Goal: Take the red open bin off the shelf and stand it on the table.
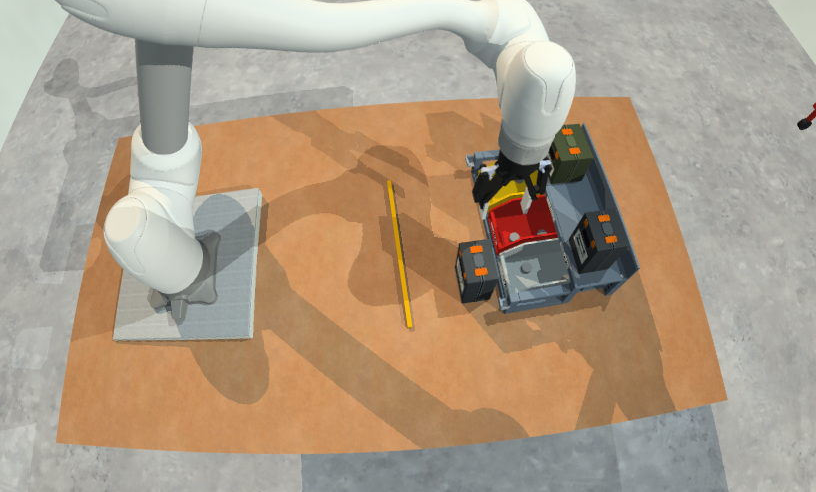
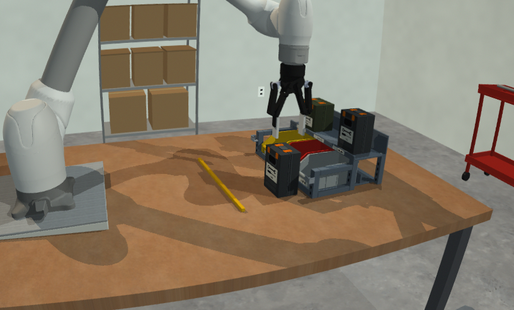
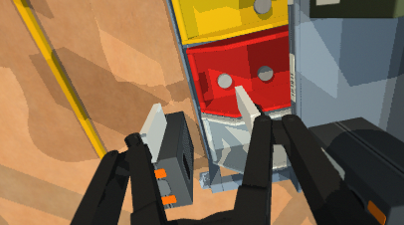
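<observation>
The red bin (image 1: 511, 222) (image 2: 308, 147) (image 3: 244, 57) sits on the shelf (image 1: 577, 198) (image 3: 328, 67) between the yellow bin (image 1: 502, 192) (image 2: 290, 135) (image 3: 214, 2) and the grey bin (image 1: 544, 261) (image 2: 322, 159) (image 3: 229, 138). Two round grey parts show in it. My gripper (image 1: 506, 207) (image 2: 288, 135) (image 3: 199, 106) is partly open and empty, pointing down near the yellow and red bins. In the wrist view one finger overlaps the red bin's near side and the other lies past the open fronts. The height of the fingertips is hard to judge.
A dark case (image 1: 475, 270) (image 2: 281, 170) (image 3: 174, 171) stands on the table before the grey bin. Another dark case (image 1: 598, 240) (image 2: 356, 132) and a green case (image 1: 570, 153) (image 2: 322, 115) stand on the raised rear deck. A yellow bar (image 1: 400, 255) (image 2: 222, 185) (image 3: 55, 67) lies between robot and shelf.
</observation>
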You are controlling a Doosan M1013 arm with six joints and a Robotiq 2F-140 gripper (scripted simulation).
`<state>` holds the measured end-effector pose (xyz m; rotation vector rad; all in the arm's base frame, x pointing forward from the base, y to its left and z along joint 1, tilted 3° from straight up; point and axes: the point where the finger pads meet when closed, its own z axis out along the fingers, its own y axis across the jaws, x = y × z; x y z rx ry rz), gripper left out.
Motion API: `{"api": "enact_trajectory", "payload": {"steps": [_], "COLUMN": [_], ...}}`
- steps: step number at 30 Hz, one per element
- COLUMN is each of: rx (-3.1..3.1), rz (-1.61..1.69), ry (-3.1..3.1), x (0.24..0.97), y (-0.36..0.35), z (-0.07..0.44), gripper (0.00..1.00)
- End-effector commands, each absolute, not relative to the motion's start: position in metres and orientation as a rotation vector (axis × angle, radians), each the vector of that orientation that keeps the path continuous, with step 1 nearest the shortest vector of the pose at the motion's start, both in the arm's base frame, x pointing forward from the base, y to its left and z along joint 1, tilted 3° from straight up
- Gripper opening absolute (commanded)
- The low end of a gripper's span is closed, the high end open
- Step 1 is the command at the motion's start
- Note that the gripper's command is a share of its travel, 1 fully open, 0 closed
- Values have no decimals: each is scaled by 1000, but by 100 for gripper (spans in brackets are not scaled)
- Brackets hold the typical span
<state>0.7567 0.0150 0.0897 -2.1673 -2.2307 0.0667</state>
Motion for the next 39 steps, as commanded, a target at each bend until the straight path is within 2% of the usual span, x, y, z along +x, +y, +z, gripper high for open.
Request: {"api": "enact_trajectory", "payload": {"steps": [1, 21, 26, 39], "rx": [-2167, -2167, -2167, -2167], "rz": [66, 66, 66, 66], "ry": [-2231, -2231, -2231, -2231], "x": [757, 757, 754, 753], "y": [15, 15, 15, 15], "z": [90, 90, 60, 51], "gripper": [57, 57, 57, 57]}}
